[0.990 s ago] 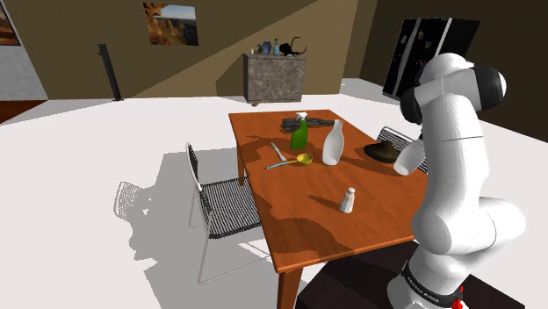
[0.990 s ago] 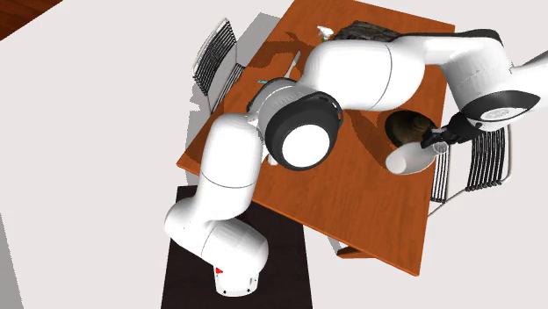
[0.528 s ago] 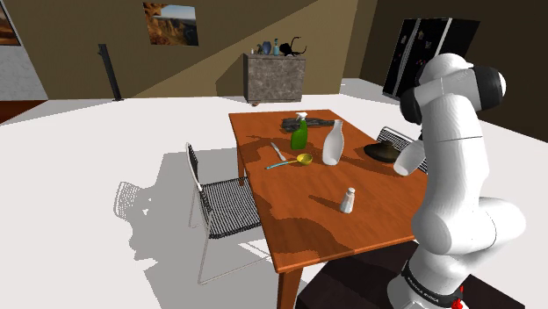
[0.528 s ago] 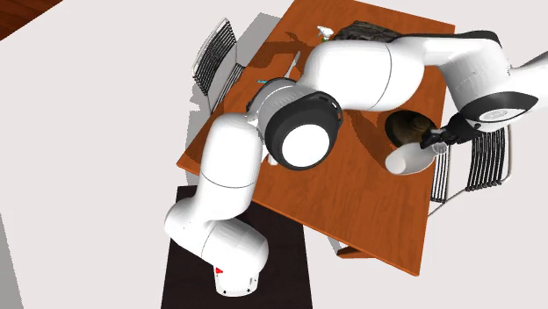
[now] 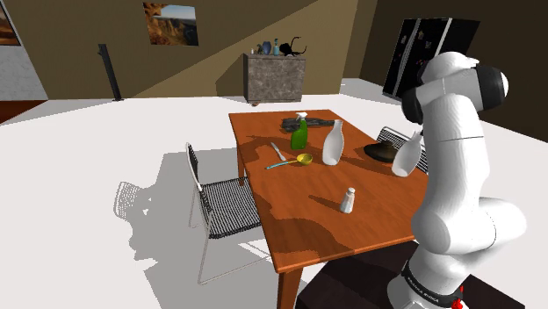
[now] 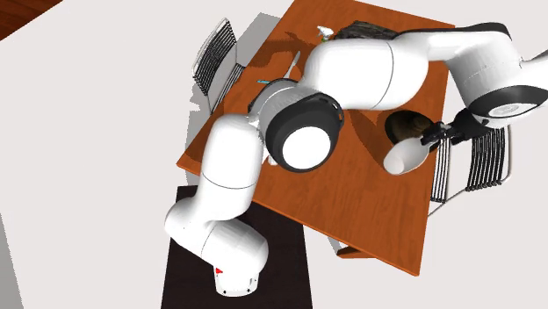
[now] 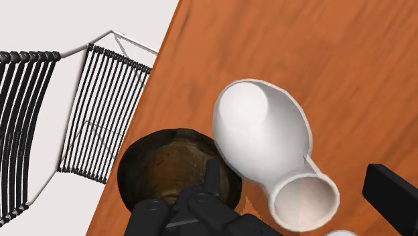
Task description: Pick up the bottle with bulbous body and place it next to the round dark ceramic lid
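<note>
In the shoulder view, from left to right, a wire chair [image 5: 219, 204] is seen beside the wooden table [image 5: 299, 224]. On the table are found a yellow spoon [image 5: 299, 160], a green spray bottle [image 5: 299, 134], a tall white bottle [image 5: 332, 144], a small shaker [image 5: 348, 201] and the dark round lid [image 5: 381, 151]. Just beside the lid is the white bulbous bottle [image 5: 403, 159], tilted with its neck raised toward the white arm [image 5: 457, 167].

In the second exterior view the bottle's neck is seen pointing into the gripper [image 6: 437, 138]. Its body lies at the table's edge, beside the lid. Whether its base touches the wood cannot be told.

In the wrist view the open mouth of the neck is shown between the fingers [image 7: 392, 196], which are spread wide. One finger is plainly clear of the neck, so the bottle is not clasped. The lid's surface is shown there as mottled brown, whereas it looks flat black in the shoulder view.
</note>
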Motion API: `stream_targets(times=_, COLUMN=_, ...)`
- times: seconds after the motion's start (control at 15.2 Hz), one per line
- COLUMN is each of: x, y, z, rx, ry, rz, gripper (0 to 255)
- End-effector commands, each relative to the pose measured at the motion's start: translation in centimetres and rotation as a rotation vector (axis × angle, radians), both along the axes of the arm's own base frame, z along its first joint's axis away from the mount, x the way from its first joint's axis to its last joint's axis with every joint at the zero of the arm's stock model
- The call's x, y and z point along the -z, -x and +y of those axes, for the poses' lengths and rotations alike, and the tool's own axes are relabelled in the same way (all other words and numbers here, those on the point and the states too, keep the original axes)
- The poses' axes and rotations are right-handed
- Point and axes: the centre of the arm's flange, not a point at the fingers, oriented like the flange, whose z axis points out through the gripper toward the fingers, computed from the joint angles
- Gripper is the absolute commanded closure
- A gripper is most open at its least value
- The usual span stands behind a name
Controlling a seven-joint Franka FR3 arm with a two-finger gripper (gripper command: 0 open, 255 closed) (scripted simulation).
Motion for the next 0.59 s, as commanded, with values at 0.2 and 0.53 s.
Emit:
stream_targets(times=0.2, x=-3.2, y=0.3, z=0.1, rx=0.000, ry=-0.001, rz=0.000, gripper=0)
stream_targets(times=0.53, x=-3.2, y=0.3, z=0.1, rx=0.000, ry=-0.001, rz=0.000, gripper=0)
